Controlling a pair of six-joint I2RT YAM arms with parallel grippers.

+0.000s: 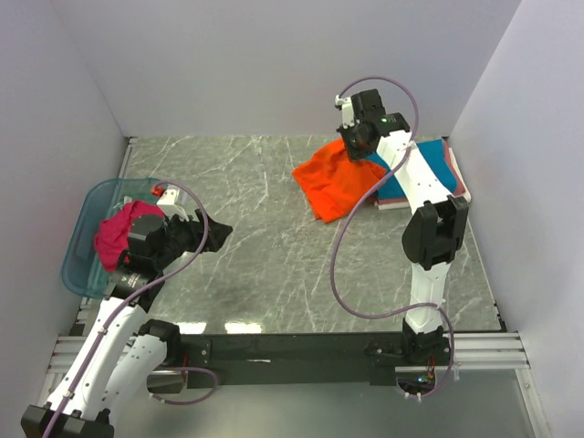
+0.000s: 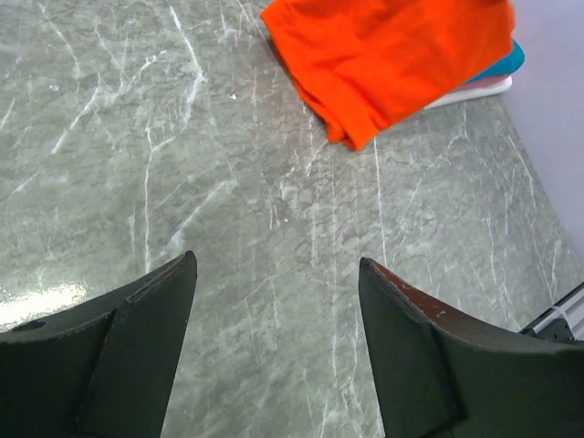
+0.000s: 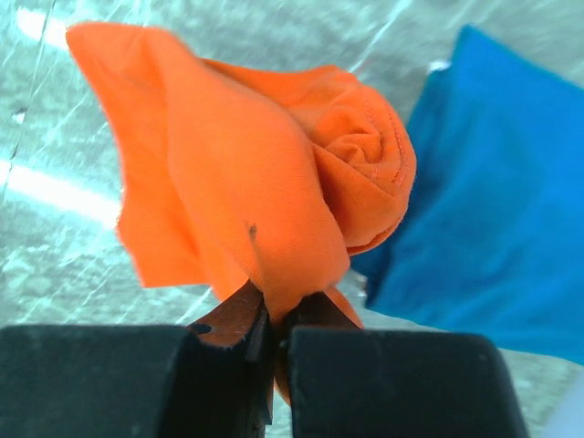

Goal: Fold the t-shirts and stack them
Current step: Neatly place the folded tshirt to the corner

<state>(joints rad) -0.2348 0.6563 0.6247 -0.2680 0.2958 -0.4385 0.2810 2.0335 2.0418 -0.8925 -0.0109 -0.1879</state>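
A bright orange t-shirt (image 1: 336,185) lies folded at the back right of the table, its right part lifted. My right gripper (image 1: 361,146) is shut on a bunch of its cloth (image 3: 274,210), holding it just left of a stack of folded tees: teal blue (image 1: 436,166) on top, pink and white edges (image 1: 456,179) below. The teal tee also shows in the right wrist view (image 3: 493,210). My left gripper (image 2: 278,274) is open and empty above bare table at the left, with the orange tee (image 2: 392,55) far ahead. A magenta t-shirt (image 1: 117,233) lies crumpled in the tub.
A translucent blue plastic tub (image 1: 84,239) sits at the left table edge beside my left arm. White walls close in the table on the left, back and right. A purple cable (image 1: 347,265) loops from the right arm over the marbled table (image 1: 265,255).
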